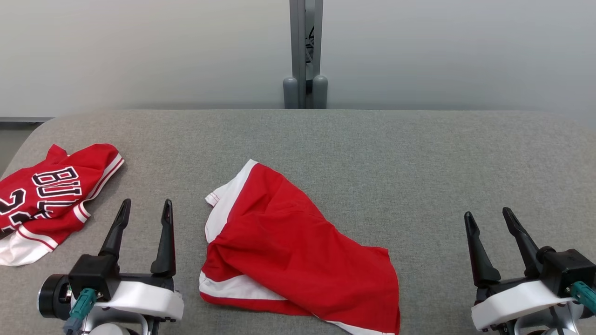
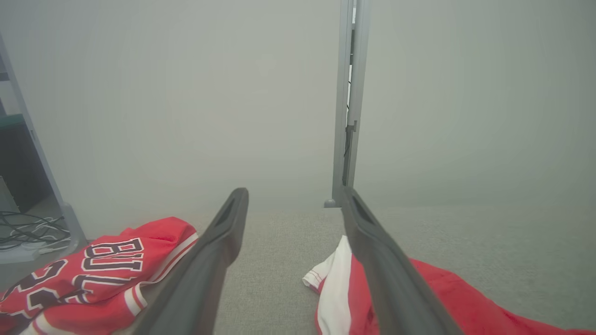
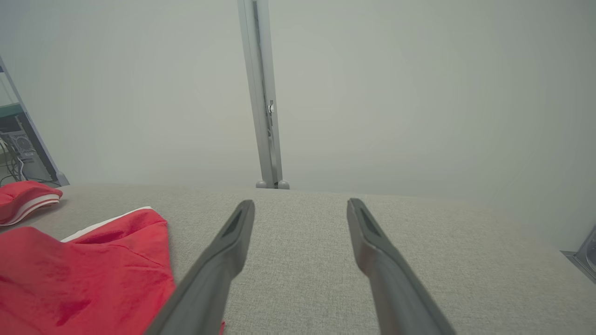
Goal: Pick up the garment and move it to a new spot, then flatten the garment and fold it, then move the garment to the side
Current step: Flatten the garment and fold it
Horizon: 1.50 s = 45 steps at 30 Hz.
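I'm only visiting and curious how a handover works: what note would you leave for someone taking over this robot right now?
Left gripper: jaws open, holding nothing, above the grey fabric-covered table between the two garments.
Right gripper: jaws open, holding nothing, above bare table at the right.
Garment for the job, probably: red cloth shorts with white trim, crumpled mid-table, nearer the left gripper, untouched.
Also there: red jersey with black lettering, bunched at the table's left edge.
Done: nothing visible on the shorts.
Left: pick up, move, flatten, fold, set aside.
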Motion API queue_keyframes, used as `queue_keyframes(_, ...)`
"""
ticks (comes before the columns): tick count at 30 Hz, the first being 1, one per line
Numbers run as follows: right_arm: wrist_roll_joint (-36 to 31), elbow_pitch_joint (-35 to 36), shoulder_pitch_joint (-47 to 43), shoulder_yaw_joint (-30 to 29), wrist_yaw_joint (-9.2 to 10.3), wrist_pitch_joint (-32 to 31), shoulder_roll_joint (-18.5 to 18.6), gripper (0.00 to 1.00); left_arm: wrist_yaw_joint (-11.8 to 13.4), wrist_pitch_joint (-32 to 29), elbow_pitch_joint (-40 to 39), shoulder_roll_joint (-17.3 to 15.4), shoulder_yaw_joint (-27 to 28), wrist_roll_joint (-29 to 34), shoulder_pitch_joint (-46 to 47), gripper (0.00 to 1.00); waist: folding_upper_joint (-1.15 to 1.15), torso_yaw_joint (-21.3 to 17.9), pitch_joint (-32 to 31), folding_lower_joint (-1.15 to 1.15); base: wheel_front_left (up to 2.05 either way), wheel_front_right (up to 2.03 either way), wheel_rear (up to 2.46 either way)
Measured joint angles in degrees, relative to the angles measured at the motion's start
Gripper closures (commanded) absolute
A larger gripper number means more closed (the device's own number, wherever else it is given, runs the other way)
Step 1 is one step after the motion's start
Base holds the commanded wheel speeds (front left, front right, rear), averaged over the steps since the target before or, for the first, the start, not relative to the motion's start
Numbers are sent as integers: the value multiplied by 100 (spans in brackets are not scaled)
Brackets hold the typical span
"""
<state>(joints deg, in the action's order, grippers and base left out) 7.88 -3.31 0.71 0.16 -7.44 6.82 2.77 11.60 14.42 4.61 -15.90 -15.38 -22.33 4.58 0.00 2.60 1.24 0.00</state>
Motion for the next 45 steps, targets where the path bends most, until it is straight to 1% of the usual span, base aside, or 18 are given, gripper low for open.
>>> queue_keyframes(6,0,-7,-77,32,0,-26,0,0,5,31,259,-94,-30,147,-134,0,0,-37,-66,0,0,0,0)
queue_keyframes(24,22,70,-162,19,0,-76,0,0,40,20,267,-145,-55,130,-177,0,0,32,-95,0,0,0,0)
queue_keyframes(26,22,79,-162,21,0,-76,0,0,8,-77,264,-168,-83,105,-177,0,0,31,-87,0,0,0,0)
queue_keyframes(29,22,101,-161,26,0,-77,0,0,-163,-412,288,-256,-214,32,-168,0,0,27,-50,0,0,0,0)
queue_keyframes(33,11,124,-145,62,0,-85,0,0,-577,-1217,368,-387,-420,-310,-141,0,0,10,46,0,0,0,0)
queue_keyframes(38,-12,149,-115,104,0,-96,-1,0,-1076,-2301,419,-658,-754,-621,-131,0,0,-47,224,0,0,0,0)
queue_keyframes(41,-13,153,-84,103,0,-92,0,0,-1267,-2660,412,-746,-839,-797,-129,0,0,-80,336,0,0,0,0)
queue_keyframes(43,-12,147,-54,102,0,-87,0,0,-1351,-2781,416,-769,-872,-883,-103,2,0,-97,412,0,0,0,0)
queue_keyframes(45,-10,134,-6,122,0,-74,0,0,-1414,-2810,433,-760,-903,-906,-55,9,0,-115,484,0,0,0,0)
